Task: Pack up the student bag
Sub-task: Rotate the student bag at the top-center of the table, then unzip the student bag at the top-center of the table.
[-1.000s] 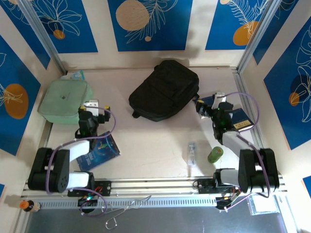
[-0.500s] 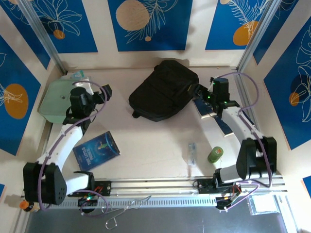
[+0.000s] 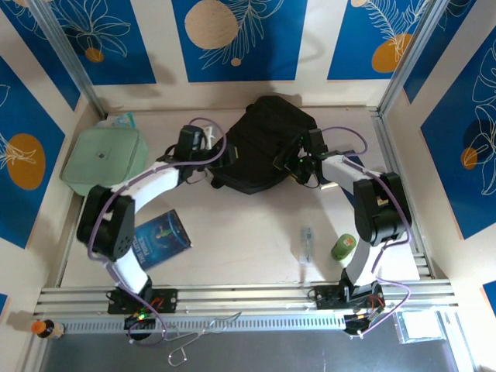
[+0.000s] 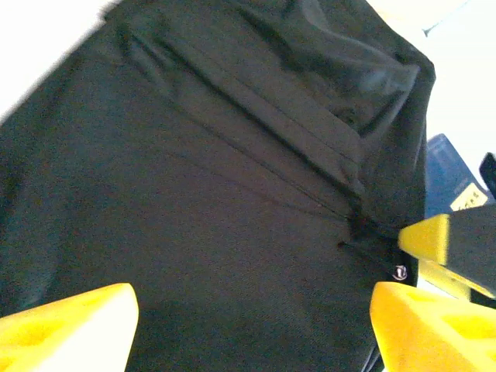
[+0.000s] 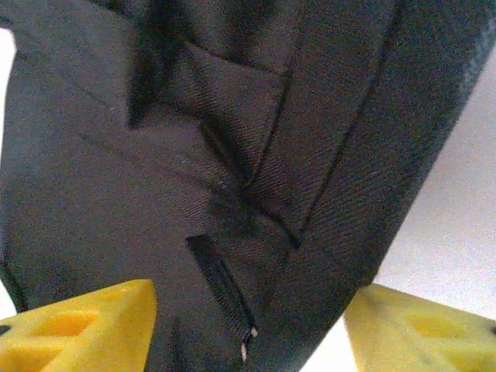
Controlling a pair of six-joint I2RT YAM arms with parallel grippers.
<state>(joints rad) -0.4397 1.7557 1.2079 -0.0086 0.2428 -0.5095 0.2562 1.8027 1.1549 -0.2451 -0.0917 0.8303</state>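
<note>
Two arms reach from either side onto the student bag [image 3: 260, 143], which lies flat at the far middle of the worktop [image 3: 248, 225], probably so one can steady it while the other works a zip. The left gripper [image 4: 252, 310] and right gripper [image 5: 249, 302] each have their fingers [image 4: 70, 325] spread over black fabric, pinching nothing. The blue book [image 3: 157, 240] has a cover title too small to read, as is the round mark on the zip pull [image 4: 399, 272]
</note>
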